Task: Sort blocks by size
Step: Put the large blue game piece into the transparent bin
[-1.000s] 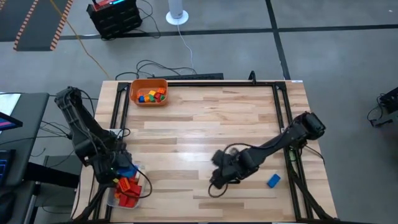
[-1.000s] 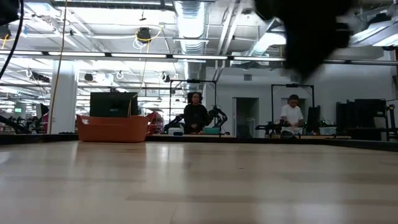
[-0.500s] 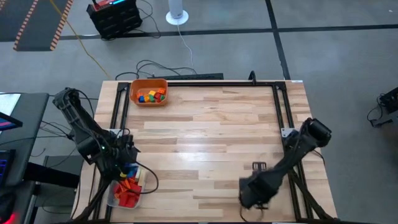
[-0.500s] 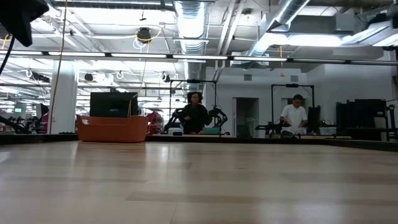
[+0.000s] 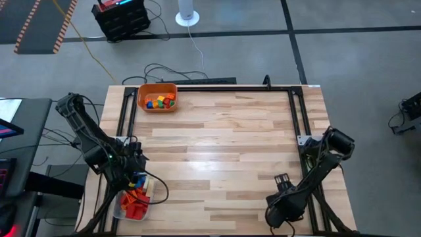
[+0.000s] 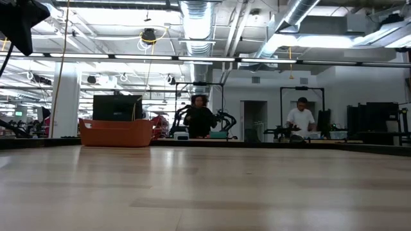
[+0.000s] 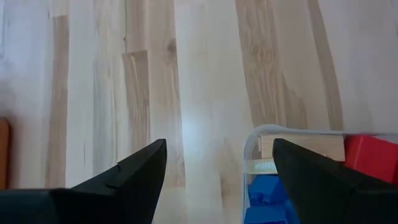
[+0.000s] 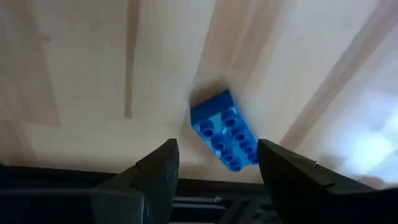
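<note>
Left gripper [image 7: 214, 168] hangs wide open and empty over the clear tub [image 5: 135, 197] of long blocks [image 5: 133, 201] at the near left. The right gripper [image 8: 214, 165] has swung from mid-table to the near right, jaws spread, nothing held, now poised over the last loose blue block [image 8: 224, 129]

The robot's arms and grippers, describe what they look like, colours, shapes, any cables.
Both arms are dark, near-black, built of jointed segments with rounded joint housings. The left gripper and the right gripper each end in two matte black fingers that taper to wedge-shaped tips. Thin dark cables loop beside the left arm near the table's edge. No markings can be made out.
</note>
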